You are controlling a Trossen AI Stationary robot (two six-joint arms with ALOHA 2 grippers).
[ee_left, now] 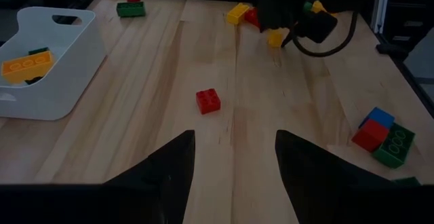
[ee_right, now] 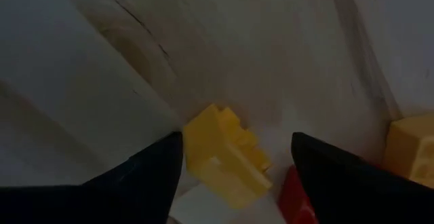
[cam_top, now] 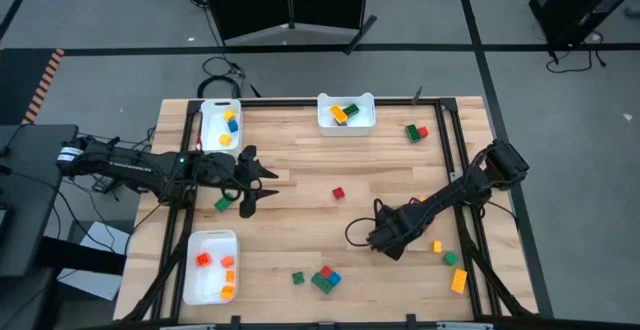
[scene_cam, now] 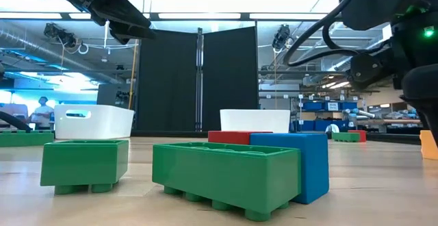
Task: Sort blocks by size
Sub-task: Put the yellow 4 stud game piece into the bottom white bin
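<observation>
My left gripper [cam_top: 262, 182] hangs open and empty above the table's left middle; it also shows in the left wrist view [ee_left: 234, 142]. A small red block [ee_left: 208, 100] lies ahead of it and a green block [cam_top: 222, 204] beside it. My right gripper [cam_top: 383, 240] is down at the table right of centre, open. Its fingers stand on either side of a yellow block [ee_right: 224, 157] that lies on the wood. A red block [ee_right: 296, 198] and another yellow block [ee_right: 413, 149] lie close by. A green, red and blue cluster [cam_top: 325, 278] lies near the front edge. My right gripper's fingers come down slanting on either side of the yellow block. One finger [ee_right: 152, 166] stands right at the block's side [ee_right: 193, 142]. I cannot tell whether it touches. The block rests on the table.
Three white trays hold blocks: far left [cam_top: 208, 128], far middle [cam_top: 366, 120], near left [cam_top: 200, 285]. Loose blocks lie at the far right [cam_top: 415, 132] and near right [cam_top: 458, 280], and a small green one [cam_top: 298, 278] by the cluster. Bare wood lies in the middle.
</observation>
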